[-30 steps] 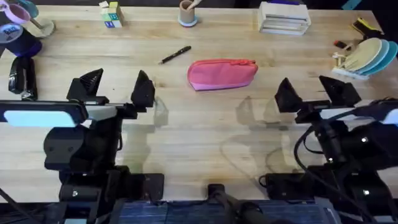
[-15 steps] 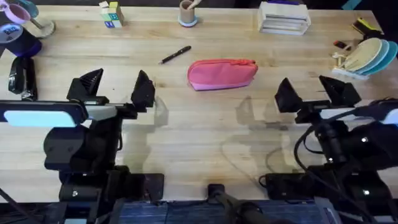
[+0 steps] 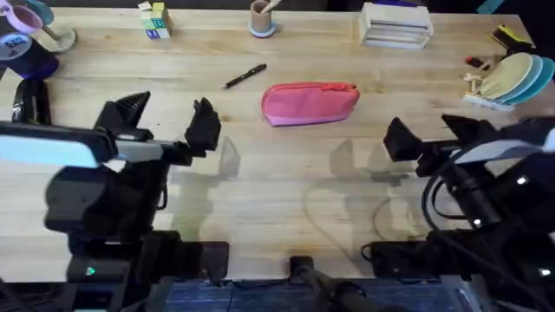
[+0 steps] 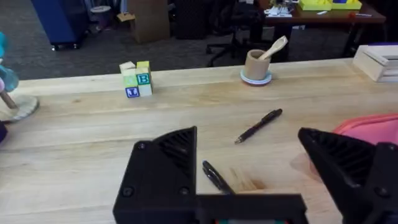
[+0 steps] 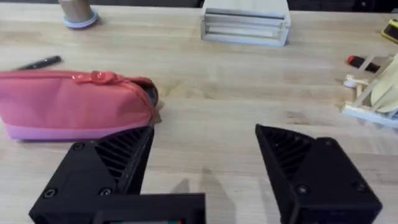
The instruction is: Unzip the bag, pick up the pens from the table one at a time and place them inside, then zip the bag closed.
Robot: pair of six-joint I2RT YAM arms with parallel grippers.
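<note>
The left gripper (image 3: 165, 117) hangs above the table (image 3: 277, 199) with its black fingers spread wide and nothing between them, aimed toward the black pen (image 3: 244, 76), which lies flat and angled just beyond it and a little to the left of the bag (image 3: 310, 102); that stance suits a pick, though the zip comes first. In the left wrist view a second dark stick (image 4: 216, 177) lies close under the fingers, probably another pen, but it is too little seen to be sure. The right gripper (image 3: 434, 132) is likewise open and empty, short of the bag's right end; the pink bag lies on its side, zipper along the top edge, apparently closed; its dark end faces the right arm, a fair place to pin or pull.
</note>
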